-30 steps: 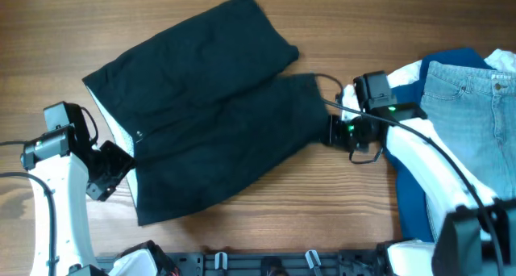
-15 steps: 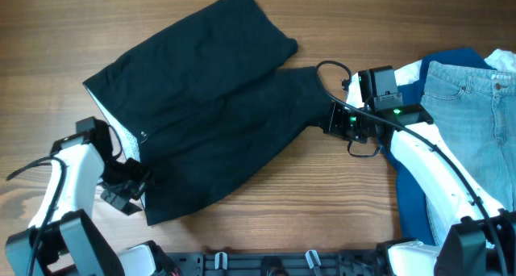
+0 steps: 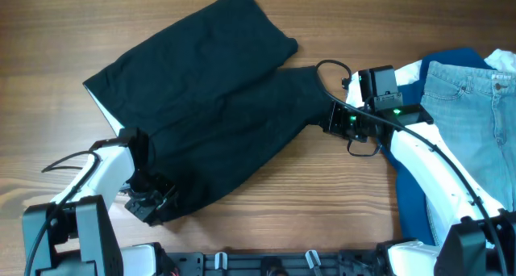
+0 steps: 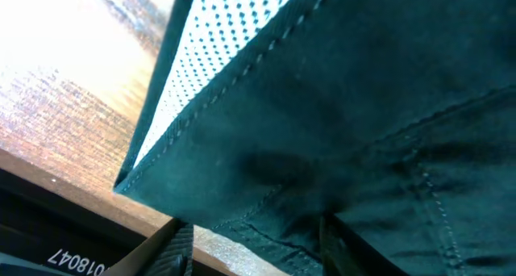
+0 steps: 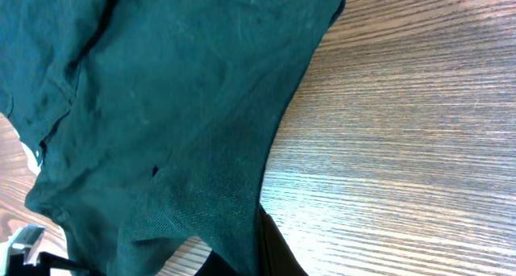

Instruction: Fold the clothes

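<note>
Since a fold needs both ends controlled, the wood table (image 3: 322,219) has the shorts (image 3: 210,106) spread diag. across it, waist near-left, legs far & right. Jeans (image 3: 468,98) & royal-blue garment (image 3: 413,203) sit piled at right, out of the way. R gripper (image 3: 333,121) is clamped on the right leg's hem, prob. to carry it over. L gripper (image 3: 153,205) sits at the near waist corner, white lining (image 4: 234,34) showing; fabric hides its tips, so can't tell if it's pinching

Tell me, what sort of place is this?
Probably a robotics lab bench, not a home: two white robot arms work at a wooden table, with black fabric shorts spread out and light blue denim jeans beside.
</note>
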Available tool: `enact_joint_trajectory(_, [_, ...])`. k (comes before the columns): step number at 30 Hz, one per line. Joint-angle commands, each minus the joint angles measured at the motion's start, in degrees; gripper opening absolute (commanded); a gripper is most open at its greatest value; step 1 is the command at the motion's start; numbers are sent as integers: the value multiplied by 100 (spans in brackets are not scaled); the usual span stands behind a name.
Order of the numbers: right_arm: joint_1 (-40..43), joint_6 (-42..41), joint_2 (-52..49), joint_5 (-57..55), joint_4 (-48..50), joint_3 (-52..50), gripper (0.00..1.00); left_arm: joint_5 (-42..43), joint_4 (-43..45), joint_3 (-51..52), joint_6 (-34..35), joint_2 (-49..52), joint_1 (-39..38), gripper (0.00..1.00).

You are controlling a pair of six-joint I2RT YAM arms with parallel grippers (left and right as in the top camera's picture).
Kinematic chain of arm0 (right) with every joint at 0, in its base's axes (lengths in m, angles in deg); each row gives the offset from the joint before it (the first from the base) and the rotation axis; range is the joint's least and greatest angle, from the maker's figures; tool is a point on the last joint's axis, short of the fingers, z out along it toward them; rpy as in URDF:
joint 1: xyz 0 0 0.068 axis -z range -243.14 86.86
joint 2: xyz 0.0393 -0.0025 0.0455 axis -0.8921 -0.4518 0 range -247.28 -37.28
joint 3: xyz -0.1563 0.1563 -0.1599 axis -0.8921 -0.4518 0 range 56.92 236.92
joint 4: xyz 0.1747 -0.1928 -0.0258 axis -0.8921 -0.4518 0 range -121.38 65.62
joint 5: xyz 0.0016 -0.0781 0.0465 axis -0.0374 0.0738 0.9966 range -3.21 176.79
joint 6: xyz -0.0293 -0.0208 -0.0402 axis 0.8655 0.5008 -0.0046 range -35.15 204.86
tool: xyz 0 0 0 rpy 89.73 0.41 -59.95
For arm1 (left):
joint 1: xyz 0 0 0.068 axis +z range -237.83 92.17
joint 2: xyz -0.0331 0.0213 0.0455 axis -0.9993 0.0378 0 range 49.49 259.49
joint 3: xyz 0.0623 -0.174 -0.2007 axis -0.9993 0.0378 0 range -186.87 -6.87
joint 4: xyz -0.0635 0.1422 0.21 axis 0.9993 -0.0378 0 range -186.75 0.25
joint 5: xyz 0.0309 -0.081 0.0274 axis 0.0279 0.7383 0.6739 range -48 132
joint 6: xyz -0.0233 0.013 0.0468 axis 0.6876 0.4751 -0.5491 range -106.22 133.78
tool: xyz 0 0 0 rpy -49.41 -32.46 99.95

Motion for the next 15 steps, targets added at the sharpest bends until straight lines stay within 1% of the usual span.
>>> enact_joint_trajectory(1, [-2,-61,105,-101,37,70,4,-15,90,44,103,44,-120,22])
enact_joint_trajectory(2, [-2,-61,105,-101,52,70,4,-11,83,42,101,44,-122,6])
enact_joint_trajectory(3, [-2,-61,107,-101,74,70,4,-13,52,37,98,37,-120,4])
enact_joint_trajectory(5, [-2,-55,122,-101,44,122,4,-13,-214,-120,96,9,-116,4])
enact_joint_trajectory(7, [-2,94,173,-103,-149,306,5,-20,-518,-485,2,-133,-116,4])
enact_joint_trajectory(11, [-2,442,247,-319,-962,1045,4,-256,-986,-1436,-33,-645,-116,4])
enact_joint_trajectory(13, [-2,538,245,-315,-1397,1633,4,-706,-1300,-1943,-33,-905,-116,4])
enact_joint_trajectory(15, [-2,501,240,-289,-1399,2090,4,-1189,-1495,-2264,-31,-1091,-116,4])
